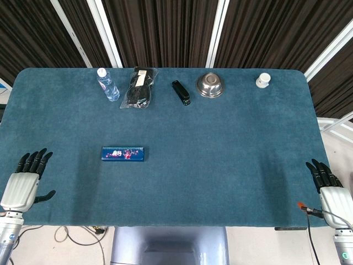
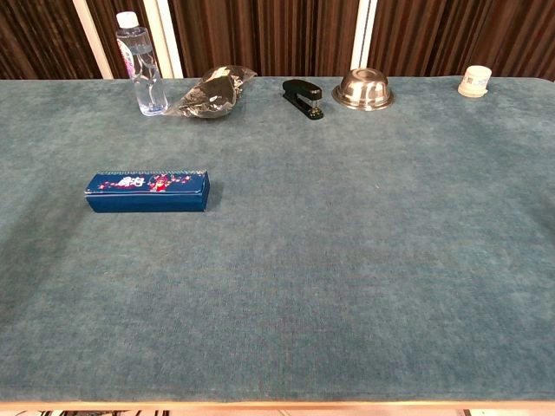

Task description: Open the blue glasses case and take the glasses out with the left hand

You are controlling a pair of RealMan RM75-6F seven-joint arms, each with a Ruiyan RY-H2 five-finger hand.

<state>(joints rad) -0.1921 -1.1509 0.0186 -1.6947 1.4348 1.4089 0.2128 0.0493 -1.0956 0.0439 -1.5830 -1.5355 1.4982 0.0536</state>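
Note:
The blue glasses case (image 1: 122, 153) lies closed on the teal table, left of centre; in the chest view the glasses case (image 2: 147, 191) shows a floral print on its lid. No glasses are visible. My left hand (image 1: 26, 179) hovers over the table's near left corner, fingers apart and holding nothing, well to the left of the case. My right hand (image 1: 328, 187) hovers over the near right corner, fingers extended and empty. Neither hand appears in the chest view.
Along the far edge stand a water bottle (image 1: 108, 84), a plastic bag with dark contents (image 1: 138, 88), a black stapler (image 1: 181, 92), a metal bowl (image 1: 210, 85) and a small white jar (image 1: 263, 80). The table's front edge (image 1: 165, 225) runs between the hands.

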